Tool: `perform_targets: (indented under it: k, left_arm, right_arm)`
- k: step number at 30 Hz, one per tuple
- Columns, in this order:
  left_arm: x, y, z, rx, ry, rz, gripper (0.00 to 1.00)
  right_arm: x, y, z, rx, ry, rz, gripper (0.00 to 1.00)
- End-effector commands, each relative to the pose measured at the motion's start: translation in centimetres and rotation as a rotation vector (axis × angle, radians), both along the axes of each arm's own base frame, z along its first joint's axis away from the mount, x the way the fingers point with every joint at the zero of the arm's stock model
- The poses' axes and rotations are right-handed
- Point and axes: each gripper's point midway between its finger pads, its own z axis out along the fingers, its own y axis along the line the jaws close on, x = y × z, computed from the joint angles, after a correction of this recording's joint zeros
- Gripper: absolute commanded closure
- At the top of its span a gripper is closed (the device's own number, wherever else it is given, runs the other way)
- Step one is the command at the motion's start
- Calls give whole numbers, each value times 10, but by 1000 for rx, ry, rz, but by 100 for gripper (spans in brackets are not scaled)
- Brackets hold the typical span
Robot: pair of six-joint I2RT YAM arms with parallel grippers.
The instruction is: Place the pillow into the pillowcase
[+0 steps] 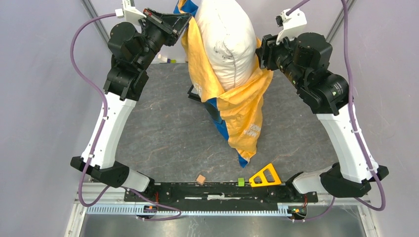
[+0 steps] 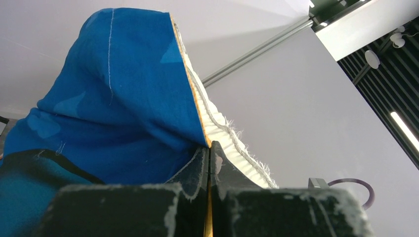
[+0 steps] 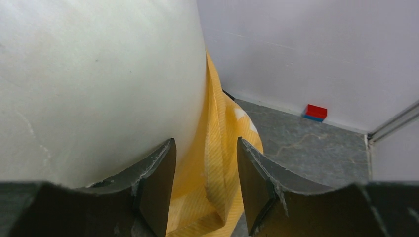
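The plump off-white pillow (image 1: 227,39) stands upright at the top centre of the overhead view. The orange-yellow pillowcase (image 1: 244,111), blue inside, partly wraps its lower end and hangs crumpled toward the frame's middle.

No words, numbers or brand names can be read in any view. There is a small patch of white lettering (image 1: 251,130) on the orange-yellow pillowcase (image 1: 242,103). It sits on the hanging lower end of the cloth, well below the right pincer (image 1: 260,52) in the overhead view, and is too small and creased to make out. A tiny green mark (image 1: 340,91) on the right arm, behind that pincer, is also unreadable.
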Motion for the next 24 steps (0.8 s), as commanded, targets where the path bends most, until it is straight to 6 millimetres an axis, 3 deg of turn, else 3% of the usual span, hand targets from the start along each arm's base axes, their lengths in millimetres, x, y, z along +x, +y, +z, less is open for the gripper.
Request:
perform_targets:
  k: [1,7,10,14,17,22,24]
  left_arm:
    - [-17,1,37,-67,-86,-40,97]
    - [-17,0,37,-65,-84,-40,97]
    - [-16,0,37,-65,-83,-42,97]
    - [-15,-1,36,-64,-79,-44,97]
    - [-15,-2,37,-63,-83,-46,97]
    - [-12,-4,39,-66,-86,-50,98]
    - [-13,-4,41,-68,-92,-52,97]
  right_arm:
    - [10,-11,-3,-91,-2,-63,48]
    - [19,-7,-22,-152,37,-62,58]
    - [19,-16,-14,-141,28,-110,77]
    - [9,-30,26,-70,-70,-155,100]
    - [-4,-34,65,20,-178,-139,100]
    - [-44,-31,144,300,-423,-18,100]
    - [-53,-37,164,367,-481,-15,100]
